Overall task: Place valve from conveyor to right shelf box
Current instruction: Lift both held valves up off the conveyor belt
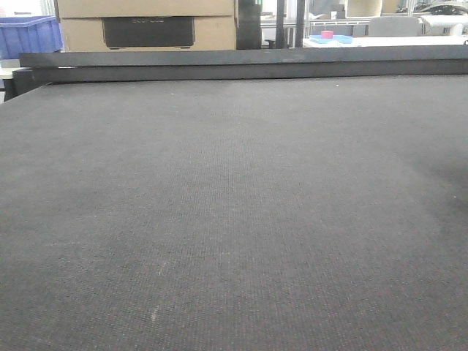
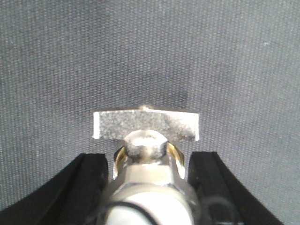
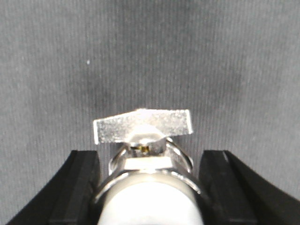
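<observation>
My left gripper (image 2: 150, 159) hangs over the conveyor belt (image 2: 150, 56). Its black fingers (image 2: 89, 183) are pressed against a valve (image 2: 145, 129) with a silver body, a flat T-handle and brass at the neck. My right gripper (image 3: 150, 157) pinches a second valve (image 3: 143, 124) the same way above the belt, its handle slightly tilted.

Beyond the far edge stands a cardboard box (image 1: 146, 22) with a dark rectangular panel (image 1: 148, 32) on its face. A blue crate (image 1: 29, 35) stands to its left. To its right are black posts (image 1: 281, 22), then a small pink object (image 1: 327, 34) on a light blue tray (image 1: 341, 39).
</observation>
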Controlling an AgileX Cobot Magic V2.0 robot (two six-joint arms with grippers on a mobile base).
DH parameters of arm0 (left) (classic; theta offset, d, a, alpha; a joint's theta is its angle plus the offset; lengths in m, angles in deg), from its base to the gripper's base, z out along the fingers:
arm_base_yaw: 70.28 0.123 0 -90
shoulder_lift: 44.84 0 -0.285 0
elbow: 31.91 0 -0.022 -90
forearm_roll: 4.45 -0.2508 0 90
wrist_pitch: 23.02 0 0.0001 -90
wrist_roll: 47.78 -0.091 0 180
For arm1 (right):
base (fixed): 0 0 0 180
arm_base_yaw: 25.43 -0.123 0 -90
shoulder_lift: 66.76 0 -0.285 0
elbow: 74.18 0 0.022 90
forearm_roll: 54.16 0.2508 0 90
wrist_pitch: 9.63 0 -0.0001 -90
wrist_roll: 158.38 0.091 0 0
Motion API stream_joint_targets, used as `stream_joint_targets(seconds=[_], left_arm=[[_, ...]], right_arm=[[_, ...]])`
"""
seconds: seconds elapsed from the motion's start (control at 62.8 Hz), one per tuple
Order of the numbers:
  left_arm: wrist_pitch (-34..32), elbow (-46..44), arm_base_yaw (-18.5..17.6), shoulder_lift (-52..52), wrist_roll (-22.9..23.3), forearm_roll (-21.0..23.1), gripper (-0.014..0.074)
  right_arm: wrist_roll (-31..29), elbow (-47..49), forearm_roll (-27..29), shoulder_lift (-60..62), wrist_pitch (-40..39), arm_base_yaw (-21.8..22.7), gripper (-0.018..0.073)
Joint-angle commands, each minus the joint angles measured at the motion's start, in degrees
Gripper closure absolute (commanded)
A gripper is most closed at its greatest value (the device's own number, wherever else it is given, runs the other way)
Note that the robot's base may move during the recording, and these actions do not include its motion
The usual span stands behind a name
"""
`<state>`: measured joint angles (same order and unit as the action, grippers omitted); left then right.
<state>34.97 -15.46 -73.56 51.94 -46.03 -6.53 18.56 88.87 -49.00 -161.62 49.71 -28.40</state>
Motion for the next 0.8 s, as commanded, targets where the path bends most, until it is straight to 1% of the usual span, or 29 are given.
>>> stream_joint_targets(seconds=[0.0, 0.143, 0.255, 0.318, 0.478, 0.541, 0.653, 0.7, 0.78], left_arm=[[-0.3, -0.1, 0.2, -3.4, 0.0, 0.6, 0.0708], [-2.0, 0.0, 0.2, -10.3, -0.6, 0.6, 0.0708], [-4.9, 1.0, 0.2, -15.7, -4.3, 0.7, 0.0708], [-7.7, 2.7, 0.2, -18.9, -5.5, 0.7, 0.0708], [-15.3, 8.7, 0.2, -26.9, -5.6, 0.9, 0.0708], [-20.0, 11.9, 0.2, -30.8, -5.6, 2.1, 0.0708], [-25.7, 16.9, 0.2, -37.5, -5.6, 3.4, 0.0708], [-27.0, 18.6, 0.2, -40.3, -5.6, 3.4, 0.0708], [-27.4, 20.4, 0.2, -44.5, -5.6, 3.4, 0.0708]], right_arm=[[0.0, 0.2, 0.2, 2.5, 0.2, -0.1, 0.0725], [0.0, 0.2, 0.2, 8.0, -2.0, -0.1, 0.0725], [0.0, 0.2, 0.2, 12.1, -7.3, -0.1, 0.0725], [0.0, -0.2, 0.2, 14.1, -10.2, -0.1, 0.0725], [0.0, -3.8, 0.2, 20.8, -17.2, -0.1, 0.0725], [0.0, -5.9, 0.2, 23.8, -19.8, -0.1, 0.0725], [0.0, -10.0, 0.2, 29.2, -24.2, -0.1, 0.0725], [0.0, -11.8, 0.2, 31.8, -26.1, -0.1, 0.0725], [0.0, -14.1, 0.2, 36.0, -27.8, -0.1, 0.0725]])
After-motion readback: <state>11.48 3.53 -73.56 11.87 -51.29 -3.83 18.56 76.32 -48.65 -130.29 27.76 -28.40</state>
